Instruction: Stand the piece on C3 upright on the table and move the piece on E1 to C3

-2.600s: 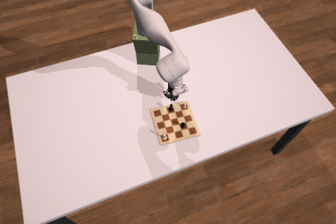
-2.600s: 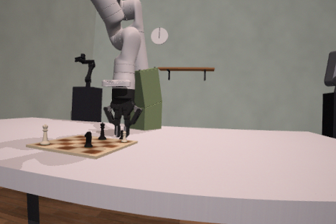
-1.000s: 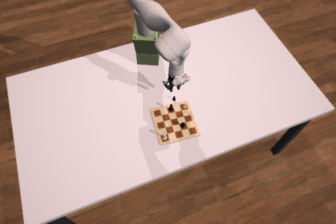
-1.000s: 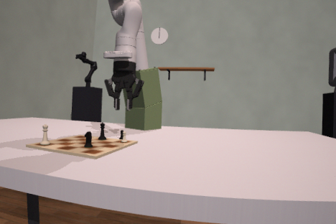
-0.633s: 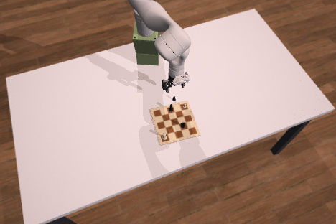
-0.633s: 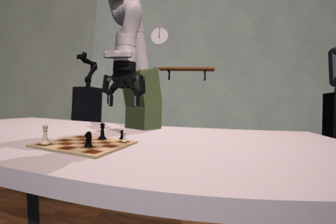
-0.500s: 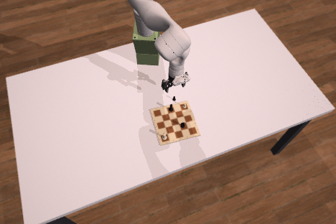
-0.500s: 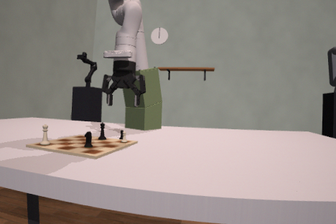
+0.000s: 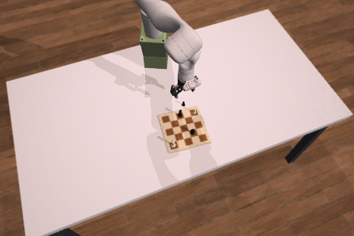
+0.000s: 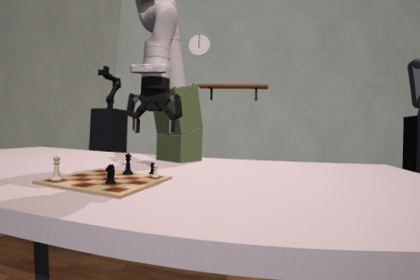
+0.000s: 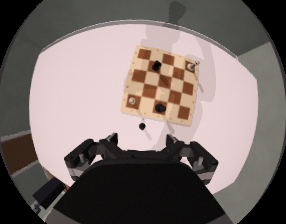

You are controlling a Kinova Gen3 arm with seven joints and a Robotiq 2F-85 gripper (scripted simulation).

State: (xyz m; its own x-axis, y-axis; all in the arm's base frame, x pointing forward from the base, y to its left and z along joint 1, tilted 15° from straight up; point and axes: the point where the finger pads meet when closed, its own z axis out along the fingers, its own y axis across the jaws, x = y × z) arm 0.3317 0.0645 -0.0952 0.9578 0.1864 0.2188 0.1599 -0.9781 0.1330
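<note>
A small black pawn-like piece point(image 9: 183, 104) point(image 10: 152, 168) point(image 11: 142, 126) stands upright on the table, just off the board's robot-side edge. The board point(image 9: 164, 150) point(image 10: 120, 196) point(image 11: 123, 111) has a bare centre square, C3. A tall white piece point(image 9: 173, 144) point(image 10: 56, 170) point(image 11: 191, 67) and a small white piece point(image 9: 194, 112) point(image 10: 155, 172) point(image 11: 132, 101) stand on opposite corner squares. The edge letters are too small to read, so I cannot tell which corner is E1. My gripper point(image 10: 153, 130) point(image 11: 141, 139) is open and empty, high above the table, near the black pawn-like piece's side of the board.
A tall black piece point(image 9: 180, 113) point(image 10: 128, 165) point(image 11: 160, 108) stands mid-row on the robot-side edge, between the corners. A black knight point(image 9: 192, 131) point(image 10: 110, 175) point(image 11: 156, 65) stands diagonally beside the centre square. The green robot base point(image 9: 155, 51) point(image 10: 179, 144) is on the table near its far edge.
</note>
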